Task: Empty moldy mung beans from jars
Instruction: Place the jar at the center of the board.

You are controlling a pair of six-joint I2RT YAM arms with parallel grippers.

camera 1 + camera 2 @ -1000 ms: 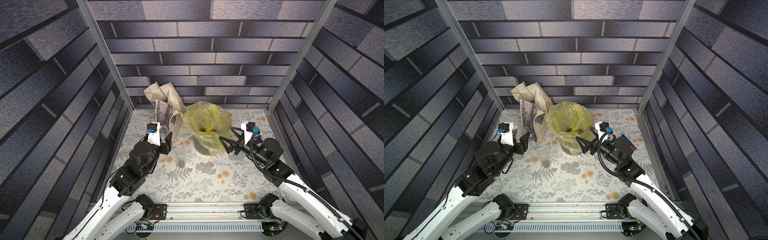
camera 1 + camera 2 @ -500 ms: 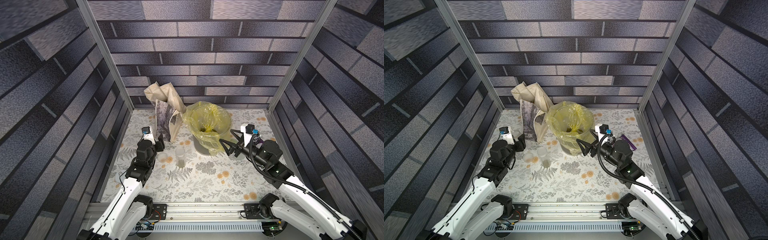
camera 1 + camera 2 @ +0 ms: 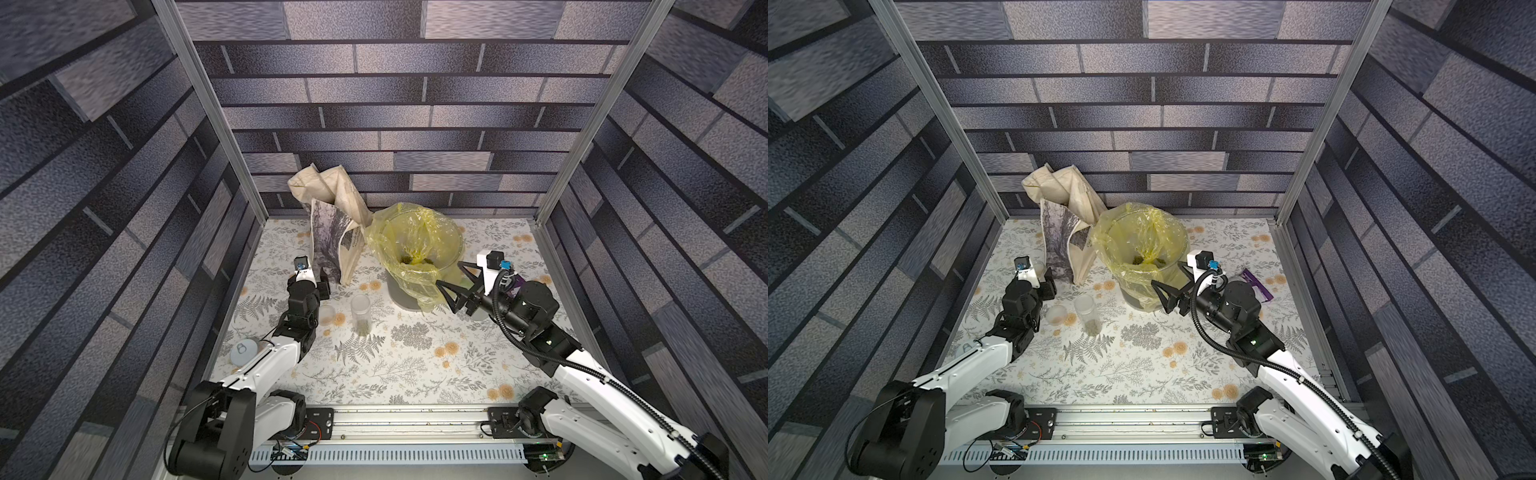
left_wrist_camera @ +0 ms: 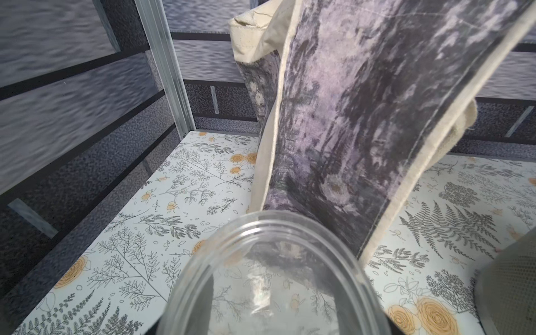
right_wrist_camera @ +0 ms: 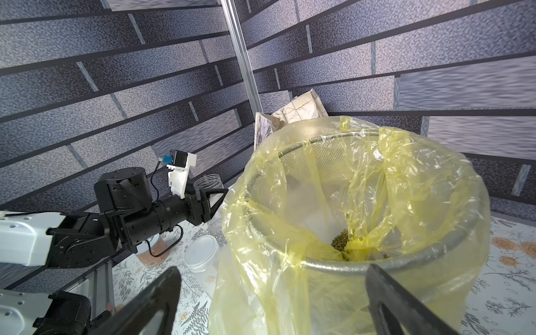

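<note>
Yellow translucent plastic bag (image 5: 261, 232) lines the grey mesh bucket (image 5: 322, 159), and at its bottom we see a small heap of olive-green mung beans (image 5: 340, 239). We find the right gripper (image 3: 448, 272) spread wide and empty just beside the bucket. The left gripper (image 5: 214, 195) clasps a clear, lidless, empty plastic jar (image 4: 269, 278) close to the cream cloth tote with a grey print (image 4: 348, 116). On the floral tabletop (image 3: 415, 365) a second slim clear jar (image 3: 360, 309) stands upright and lidded, more beans at its bottom, another whitish translucent lid (image 3: 327, 312) lying just beside it. A wider lidded jar (image 3: 245, 351) stands at the table's edge by the left arm.
</note>
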